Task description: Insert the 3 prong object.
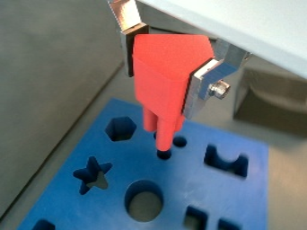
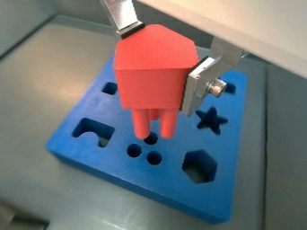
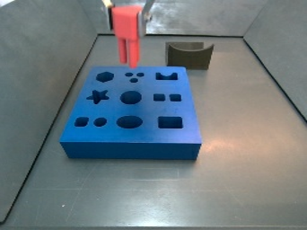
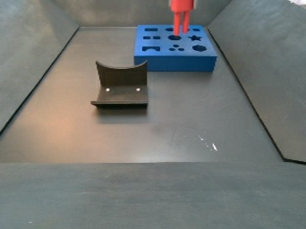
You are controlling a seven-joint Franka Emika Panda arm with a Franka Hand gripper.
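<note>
Peg (image 2: 153,67): red, upright, prong tips just above the small round holes (image 2: 143,156), we judge.
Gripper (image 1: 168,56): we see its silver fingers (image 2: 202,79) clamped on peg.
Block (image 3: 132,115): blue, frame centre.
Dark curved piece (image 4: 120,85): apart, left of centre.

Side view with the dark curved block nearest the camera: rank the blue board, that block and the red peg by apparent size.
1. Blue board
2. Dark curved block, though nearness enlarges it, so unsure
3. Red peg, held in the hand above the board

Red 3 prong object (image 2: 153,76) upright between fingers (image 2: 204,79), prongs down
</note>
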